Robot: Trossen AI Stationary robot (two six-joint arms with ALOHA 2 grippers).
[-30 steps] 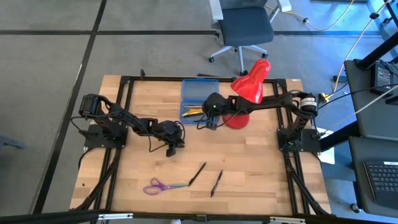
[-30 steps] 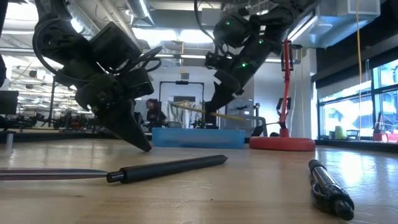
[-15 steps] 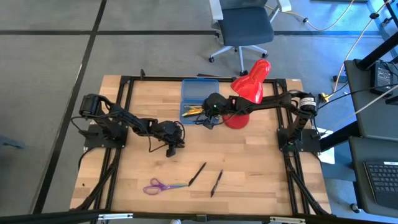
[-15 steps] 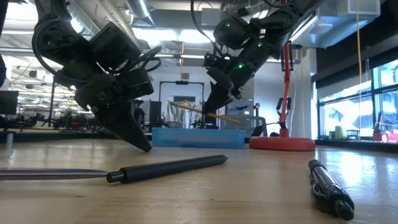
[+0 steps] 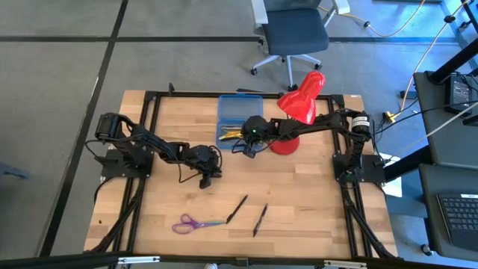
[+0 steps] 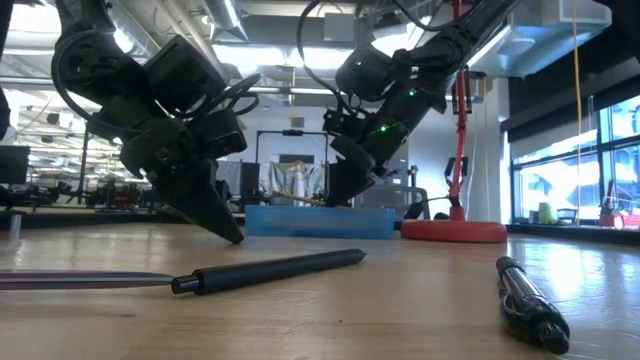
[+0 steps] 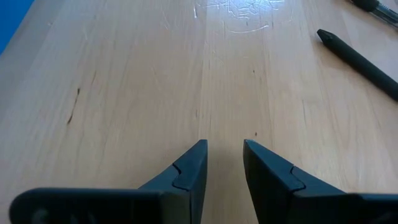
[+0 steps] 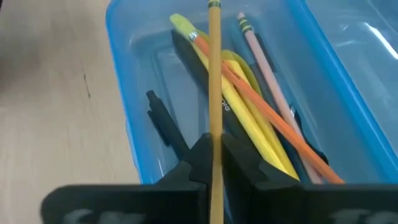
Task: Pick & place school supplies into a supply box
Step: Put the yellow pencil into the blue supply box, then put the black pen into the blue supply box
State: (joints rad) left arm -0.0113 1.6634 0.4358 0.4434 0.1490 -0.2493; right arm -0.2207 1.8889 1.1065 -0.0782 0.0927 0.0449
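Note:
My right gripper (image 5: pixel 246 146) (image 8: pixel 214 149) hangs over the open blue supply box (image 5: pixel 239 113) (image 8: pixel 121 93) (image 6: pixel 320 222), shut on a tan pencil (image 8: pixel 214 74). Yellow, orange and pinkish pencils (image 8: pixel 249 118) and a black pen (image 8: pixel 163 121) lie in the box's tray. My left gripper (image 5: pixel 203 179) (image 7: pixel 224 146) (image 6: pixel 228 232) points down at bare table near the middle, fingers slightly open, touching nothing. Purple-handled scissors (image 5: pixel 196 223) and two black pens (image 5: pixel 237 209) (image 5: pixel 260 220) lie flat near the table's near edge. My right gripper pinches the tan pencil's shaft (image 8: pixel 215 140) between its two fingers (image 8: pixel 239 155), partway along its length. The fingers slant down from the table's right. The pencil is lifted clear, roughly level just above the tray, with its eraser end (image 8: pixel 213 5) out over the pencils inside.
A red desk lamp (image 5: pixel 302 101) stands with its round base (image 5: pixel 284 143) (image 6: pixel 455 230) just right of the box, under my right arm. The box's lid lies open on the far side. An office chair (image 5: pixel 291 33) is beyond the table.
My right gripper has moved down toward the supply box and slightly toward the table's left, still shut on the pencil. The pencil has come down from well above the box's rim to just over it. My left arm has kept still.

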